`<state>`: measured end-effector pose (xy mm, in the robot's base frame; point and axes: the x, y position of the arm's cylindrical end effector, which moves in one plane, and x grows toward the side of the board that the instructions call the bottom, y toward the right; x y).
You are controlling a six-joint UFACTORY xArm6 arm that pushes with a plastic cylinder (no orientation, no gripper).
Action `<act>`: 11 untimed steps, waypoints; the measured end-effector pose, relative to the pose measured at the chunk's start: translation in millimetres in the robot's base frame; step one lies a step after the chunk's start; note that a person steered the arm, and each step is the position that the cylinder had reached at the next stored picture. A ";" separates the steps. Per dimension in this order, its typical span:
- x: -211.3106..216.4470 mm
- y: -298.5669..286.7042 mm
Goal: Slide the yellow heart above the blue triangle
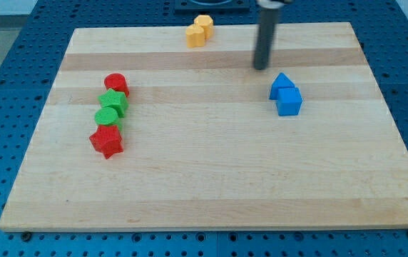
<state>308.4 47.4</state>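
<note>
Resting near the worktop's [211, 200] top edge are two yellow blocks, a yellow heart [203, 24] touching another [195, 35], with my tip [262, 68] close to two touching blue blocks, a blue triangle [282, 83] and a blue cube [289, 101], while near the left edge stand two red [115, 83] [107, 141] and two green [114, 102] [107, 117] blocks; no jaws exist, no writing shows.

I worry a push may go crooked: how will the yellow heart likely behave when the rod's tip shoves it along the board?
The yellow heart looks squat and flat-bottomed, so it will probably slide rather than tip or roll. Its lobed outline may let it twist under an off-centre push. It touches another yellow block, which might drag along. My tip is apart from both.
</note>
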 end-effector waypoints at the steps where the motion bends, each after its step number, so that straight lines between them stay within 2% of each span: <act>1: -13.6 -115.7; 2: -65.2 -194.5; 3: -103.8 -183.5; 4: -109.2 -123.3; 5: -102.4 -79.7; 6: -80.9 -66.3; 7: -62.1 -68.6; 9: -56.3 -120.2; 11: -39.2 -55.2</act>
<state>269.1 -7.8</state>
